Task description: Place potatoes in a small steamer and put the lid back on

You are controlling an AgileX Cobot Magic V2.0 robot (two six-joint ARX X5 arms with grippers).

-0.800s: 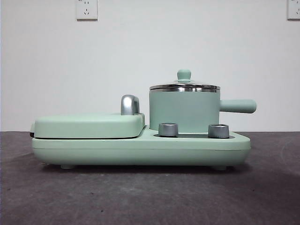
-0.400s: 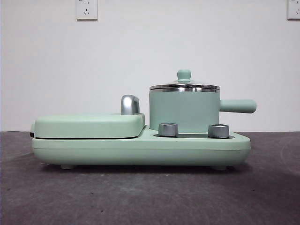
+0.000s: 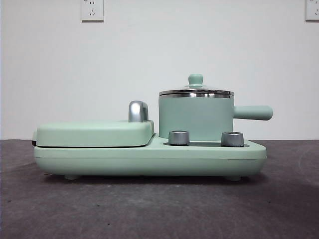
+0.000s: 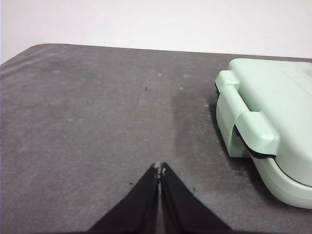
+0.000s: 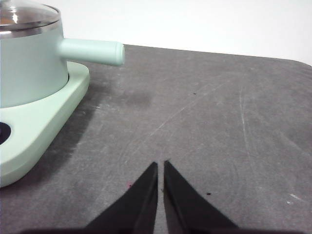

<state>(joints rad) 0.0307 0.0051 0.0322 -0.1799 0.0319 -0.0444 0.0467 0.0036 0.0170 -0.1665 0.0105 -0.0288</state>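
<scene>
Both hands, left hand [image 4: 160, 169] and right hand [image 5: 161, 165], pressed together, waited; the lid [image 3: 196, 91] sat beyond, liable to slip off its small knob.

My small steamer [image 3: 195, 118] looks like matt mint-green enamel or plastic, with a polished steel rim. The lid [image 5: 24, 13] on it is glossy clear glass. The base unit [image 3: 149, 157] has a smooth satin plastic look, and its knobs [image 3: 179, 137] are brushed metal. The chrome handle [image 3: 137, 111] gleams. The desk [image 4: 87, 122] is dark, rough and scuffed.
</scene>
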